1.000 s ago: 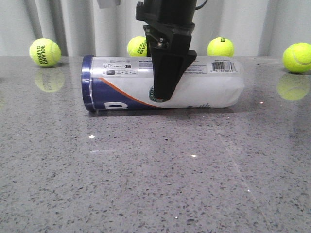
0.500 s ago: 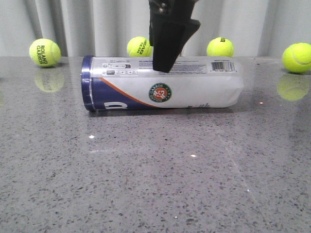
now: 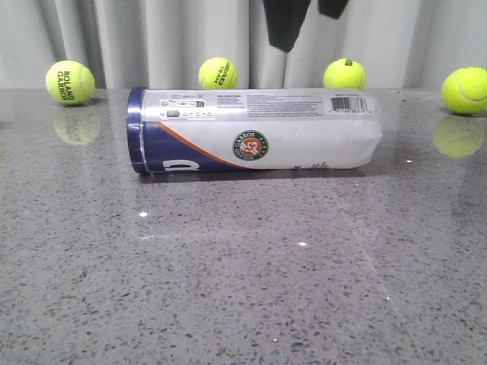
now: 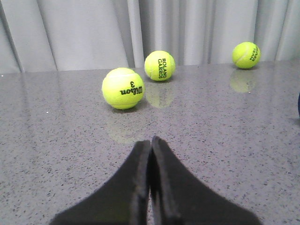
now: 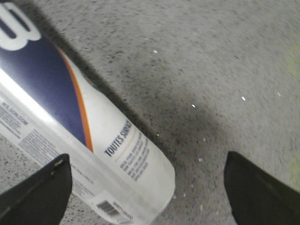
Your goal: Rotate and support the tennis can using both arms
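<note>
The tennis can (image 3: 255,131) lies on its side on the grey table, navy rim to the left, round logo facing the camera, barcode near its right end. My right gripper (image 3: 308,26) hangs above the can's middle, apart from it, with only its two black fingertips showing at the top of the front view. In the right wrist view the right gripper (image 5: 147,190) is wide open and empty, and the can's barcode end (image 5: 122,159) lies below, nearer one finger (image 5: 40,192). My left gripper (image 4: 150,140) is shut and empty, low over bare table.
Several yellow-green tennis balls stand along the back by the curtain: far left (image 3: 70,82), middle (image 3: 218,73), right (image 3: 345,74) and far right (image 3: 465,90). In the left wrist view a Wilson ball (image 4: 123,88) lies ahead of the shut fingers, with two more behind (image 4: 160,65) (image 4: 246,55).
My right gripper has risen from in front of the can's logo to well above it, almost out of the front view, and its fingers still stand apart. The can has not moved.
</note>
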`<state>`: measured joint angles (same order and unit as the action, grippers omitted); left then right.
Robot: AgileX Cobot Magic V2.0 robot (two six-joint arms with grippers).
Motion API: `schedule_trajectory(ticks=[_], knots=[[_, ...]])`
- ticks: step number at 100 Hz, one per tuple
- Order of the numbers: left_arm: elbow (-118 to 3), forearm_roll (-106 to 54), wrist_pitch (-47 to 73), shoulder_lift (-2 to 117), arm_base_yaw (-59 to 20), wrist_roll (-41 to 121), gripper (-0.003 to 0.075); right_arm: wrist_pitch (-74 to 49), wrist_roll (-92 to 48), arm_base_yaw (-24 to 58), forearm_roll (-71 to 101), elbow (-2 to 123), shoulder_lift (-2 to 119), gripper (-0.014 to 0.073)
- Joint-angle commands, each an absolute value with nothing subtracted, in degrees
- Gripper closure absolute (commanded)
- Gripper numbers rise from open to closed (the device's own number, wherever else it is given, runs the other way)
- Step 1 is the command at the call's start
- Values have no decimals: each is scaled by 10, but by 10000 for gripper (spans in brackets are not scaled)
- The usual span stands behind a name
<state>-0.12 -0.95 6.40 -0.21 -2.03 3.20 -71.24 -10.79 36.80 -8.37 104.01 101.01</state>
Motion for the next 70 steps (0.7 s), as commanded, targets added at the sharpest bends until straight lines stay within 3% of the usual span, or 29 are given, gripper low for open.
schedule_trajectory(ticks=[1, 10, 17, 36, 50, 59, 70], knots=[[25, -13, 21, -21, -20, 28, 740, -763, -61, 368, -103, 1043, 962, -52], [25, -13, 21, -21, -20, 28, 740, -763, -29, 368, -103, 1030, 943, -27], [25, -13, 21, -21, -20, 28, 740, -762, -14, 368, -103, 1018, 925, 51], [25, -13, 21, -21, -20, 28, 740, -762, 27, 368, -103, 984, 880, 405], [25, -13, 21, -21, -20, 28, 740, -762, 42, 368, -103, 959, 853, 599], [25, -13, 21, -21, -20, 28, 740, -760, 56, 368, -103, 943, 836, 662], [25, -13, 21, -21, -20, 28, 740, -747, 77, 368, -103, 922, 814, 661]])
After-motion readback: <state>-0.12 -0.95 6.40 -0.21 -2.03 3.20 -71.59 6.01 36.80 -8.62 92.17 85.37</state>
